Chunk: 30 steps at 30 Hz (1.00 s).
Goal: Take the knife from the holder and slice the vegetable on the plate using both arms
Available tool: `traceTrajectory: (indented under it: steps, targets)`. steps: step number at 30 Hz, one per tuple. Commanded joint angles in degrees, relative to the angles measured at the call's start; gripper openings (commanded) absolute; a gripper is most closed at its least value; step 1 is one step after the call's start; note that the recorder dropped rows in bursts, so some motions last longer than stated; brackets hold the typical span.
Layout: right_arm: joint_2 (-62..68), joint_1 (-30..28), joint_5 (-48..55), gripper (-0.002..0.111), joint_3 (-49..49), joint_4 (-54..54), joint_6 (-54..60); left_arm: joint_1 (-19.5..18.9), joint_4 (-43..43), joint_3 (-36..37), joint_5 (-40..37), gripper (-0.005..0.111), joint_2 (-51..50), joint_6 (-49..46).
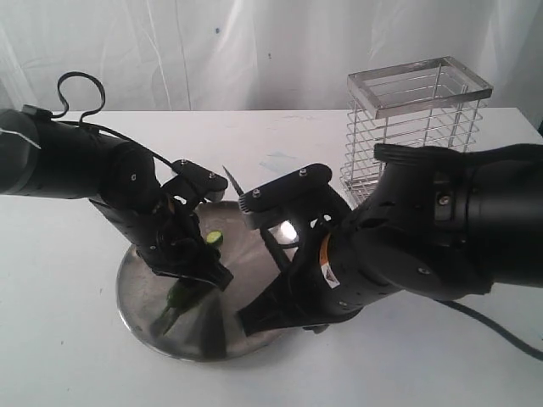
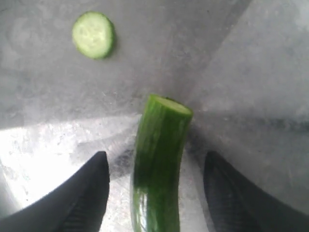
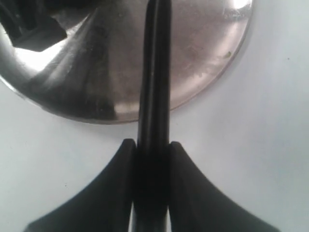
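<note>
Left claw (image 2: 155,193) stood apart astride the vegetable (image 2: 161,135) lying on the plate (image 2: 251,72); 1 slice (image 2: 93,35) lay apart. Right claw (image 3: 153,150) was clamped on the knife (image 3: 155,72). Firm, slick and round, the vegetable would likely roll; pinch it mid-length

The right pincer (image 3: 152,145) clamps the knife (image 3: 155,72), which reaches out over the plate (image 3: 205,58) on the white table (image 3: 260,145).
</note>
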State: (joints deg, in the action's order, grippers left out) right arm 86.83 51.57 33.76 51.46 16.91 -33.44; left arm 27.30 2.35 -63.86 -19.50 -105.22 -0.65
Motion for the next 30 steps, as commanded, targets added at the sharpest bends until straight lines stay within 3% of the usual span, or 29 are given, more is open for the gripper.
traceTrajectory:
  steps: [1, 9, 14, 21, 30]
  targets:
    - [-0.2, 1.1, -0.5, 0.000, -0.2, 0.3, -0.4, 0.3, -0.6, -0.2, -3.5, 0.062, 2.7, -0.4]
    - [2.3, 1.2, 0.1, 0.000, -0.2, 0.1, -0.4, -1.5, -3.5, -0.2, -6.9, 0.062, 12.1, -0.4]
    - [3.8, 4.9, -2.4, 0.000, -0.2, -0.6, -0.2, -3.3, -4.2, -0.2, -7.3, 0.062, 15.9, -0.4]
    - [6.2, 6.2, -1.9, 0.000, -0.2, -0.9, -0.4, -5.0, -4.2, 0.0, -8.6, 0.062, 16.5, 0.1]
    - [8.3, 7.3, -2.7, 0.000, -0.2, -3.3, -0.1, -5.0, -4.0, 4.0, -3.1, 0.062, 16.5, 1.1]
